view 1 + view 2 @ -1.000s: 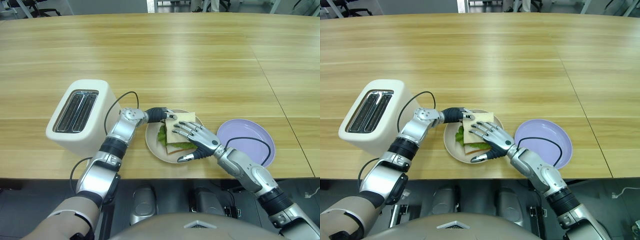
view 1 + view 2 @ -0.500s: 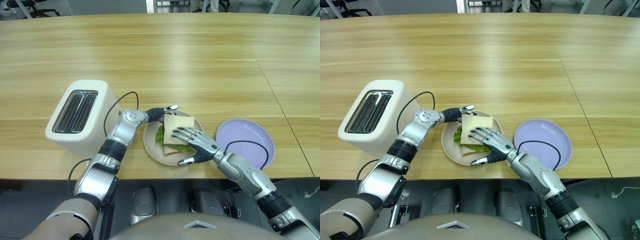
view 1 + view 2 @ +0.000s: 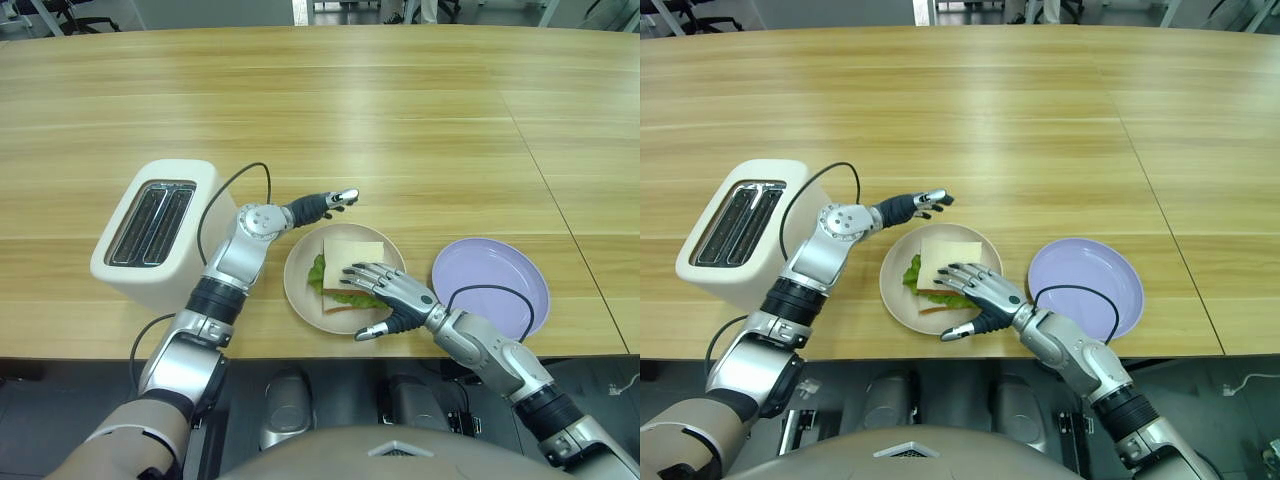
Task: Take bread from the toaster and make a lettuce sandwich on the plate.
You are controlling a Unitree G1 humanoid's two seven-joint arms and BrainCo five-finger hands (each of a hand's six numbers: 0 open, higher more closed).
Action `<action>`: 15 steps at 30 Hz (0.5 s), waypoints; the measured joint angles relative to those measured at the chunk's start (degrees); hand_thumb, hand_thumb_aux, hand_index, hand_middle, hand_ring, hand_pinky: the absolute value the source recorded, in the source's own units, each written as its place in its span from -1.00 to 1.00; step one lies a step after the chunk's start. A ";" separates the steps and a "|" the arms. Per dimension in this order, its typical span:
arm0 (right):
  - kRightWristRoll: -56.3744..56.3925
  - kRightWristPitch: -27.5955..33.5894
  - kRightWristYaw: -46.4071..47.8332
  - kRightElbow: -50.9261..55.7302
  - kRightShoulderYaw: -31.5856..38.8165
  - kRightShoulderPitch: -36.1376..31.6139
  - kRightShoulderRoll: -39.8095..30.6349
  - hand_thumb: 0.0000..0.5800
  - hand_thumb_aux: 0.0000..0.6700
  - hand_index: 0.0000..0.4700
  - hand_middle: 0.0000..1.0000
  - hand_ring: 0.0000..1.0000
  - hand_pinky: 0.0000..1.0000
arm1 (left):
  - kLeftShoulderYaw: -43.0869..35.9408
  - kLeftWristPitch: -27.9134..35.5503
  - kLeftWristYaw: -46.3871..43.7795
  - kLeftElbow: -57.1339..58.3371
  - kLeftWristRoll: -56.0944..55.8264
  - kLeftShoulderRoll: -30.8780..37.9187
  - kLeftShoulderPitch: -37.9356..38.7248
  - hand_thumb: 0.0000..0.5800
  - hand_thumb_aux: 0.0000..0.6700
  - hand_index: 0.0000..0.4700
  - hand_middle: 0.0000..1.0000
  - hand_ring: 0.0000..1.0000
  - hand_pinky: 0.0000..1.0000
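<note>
**Lettuce sandwich assembled on the beige plate, lower centre of the frame.**

The sandwich [image 3: 352, 260] lies flat on the plate [image 3: 296, 292], with lettuce [image 3: 320, 272] showing at its left edge. Soft, light and loosely stacked, it would probably slide or compress, so gentle, flat contact on the top slice suits it. The right hand [image 3: 388, 297], fingers spread and slightly bent, lies over the sandwich's near edge and grasps nothing. The left hand [image 3: 322, 204], extended and empty, hangs just beyond the plate's upper-left rim.

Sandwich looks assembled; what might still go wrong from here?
The right hand lies spread over the near edge of the white-bread lettuce sandwich; lifting away, it might drag the top slice askew. It could also nudge the round beige plate, which sits near the front edge of the wooden table.
</note>
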 measured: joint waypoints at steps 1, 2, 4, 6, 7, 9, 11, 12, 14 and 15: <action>-0.03 0.00 -0.01 0.00 0.01 0.00 -0.01 -1.00 -1.00 -1.00 -1.00 -1.00 -1.00 | 0.13 -0.01 0.50 -0.84 0.02 0.18 0.00 -1.00 -1.00 -1.00 -1.00 -1.00 -1.00; -0.03 0.00 -0.01 -0.01 0.01 0.00 -0.01 -1.00 -1.00 -1.00 -1.00 -1.00 -1.00 | 0.31 -0.03 1.11 -1.30 0.06 0.26 -0.01 -1.00 -1.00 -1.00 -1.00 -1.00 -1.00; -0.01 0.00 -0.01 0.00 0.00 -0.01 -0.02 -1.00 -1.00 -1.00 -1.00 -1.00 -1.00 | 0.82 -0.12 2.63 -1.72 0.55 0.33 -0.06 -1.00 -1.00 -1.00 -1.00 -1.00 -1.00; -0.01 0.00 -0.01 0.01 0.00 -0.03 -0.02 -1.00 -1.00 -1.00 -1.00 -1.00 -1.00 | 1.39 -0.22 4.15 -2.58 0.63 0.36 -0.09 -1.00 -1.00 -1.00 -1.00 -1.00 -1.00; -0.02 0.00 -0.02 0.01 0.00 -0.03 -0.02 -1.00 -1.00 -1.00 -1.00 -1.00 -1.00 | 1.47 -0.22 4.35 -2.83 0.63 0.37 -0.09 -1.00 -1.00 -1.00 -1.00 -1.00 -1.00; 0.06 0.07 -0.18 -0.09 -0.12 -0.02 0.03 -1.00 -1.00 -1.00 -1.00 -1.00 -1.00 | 2.28 -0.53 5.61 -4.64 0.58 0.42 -0.01 -1.00 -1.00 -1.00 -1.00 -1.00 -1.00; 0.29 0.32 -0.28 -0.17 -0.46 0.02 0.29 -1.00 -1.00 -1.00 -1.00 -1.00 -1.00 | 3.41 -0.68 7.31 -6.84 0.56 0.38 0.20 -1.00 -1.00 -1.00 -1.00 -1.00 -1.00; 1.21 0.80 -0.27 -0.64 -1.00 0.22 0.81 -1.00 -1.00 -1.00 -1.00 -1.00 -1.00 | 4.72 -0.68 9.25 -9.69 0.55 0.00 1.41 -1.00 -1.00 -1.00 -1.00 -1.00 -1.00; 2.14 1.77 -0.31 -1.21 -1.90 0.46 1.38 -1.00 -1.00 -1.00 -1.00 -1.00 -1.00 | 5.54 -0.73 11.58 -13.17 0.85 -0.58 3.19 -1.00 -1.00 -1.00 -1.00 -1.00 -1.00; 2.60 2.38 -0.43 -2.38 -2.91 0.80 1.83 -1.00 -1.00 -1.00 -1.00 -1.00 -1.00 | 5.94 -0.84 13.26 -16.31 1.30 -0.58 5.32 -1.00 -1.00 -1.00 -1.00 -1.00 -1.00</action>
